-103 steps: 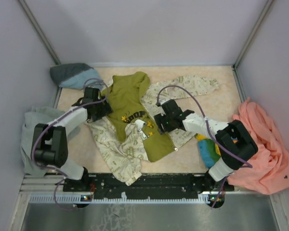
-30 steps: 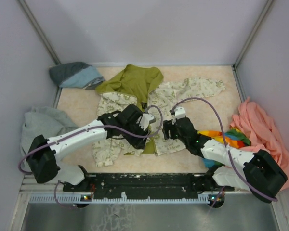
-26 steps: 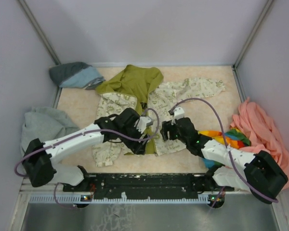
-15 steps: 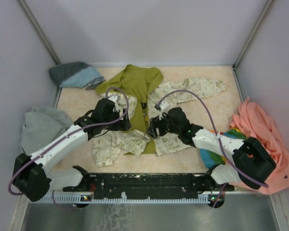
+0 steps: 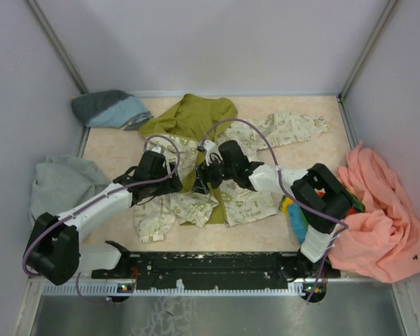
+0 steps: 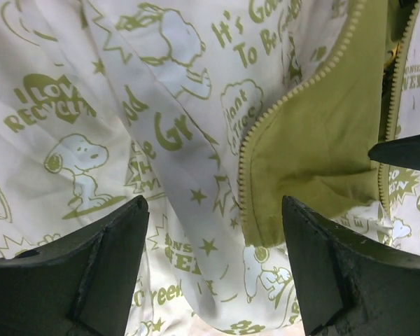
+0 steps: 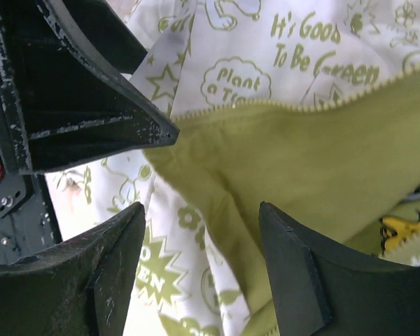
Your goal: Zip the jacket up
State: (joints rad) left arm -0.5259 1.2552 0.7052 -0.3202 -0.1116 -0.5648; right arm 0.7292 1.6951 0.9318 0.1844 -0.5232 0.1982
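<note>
The jacket [image 5: 246, 201] is lying mid-tabletop [image 5: 106, 150], hood toward 12 o'clock. The left end effector [image 6: 215, 206] and the right end effector [image 7: 199, 213] are hovering over its open front, both spread, gripping nothing. From above, they are hiding the zipper teeth [image 6: 299, 88] between them.

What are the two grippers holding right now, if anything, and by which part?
Nothing. The left gripper and the right gripper are both open, jaws spread over the jacket near its unzipped front edge, with no fabric pinched.

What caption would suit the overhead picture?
Left claw and right claw hover over the unzipped jacket on the table.
</note>
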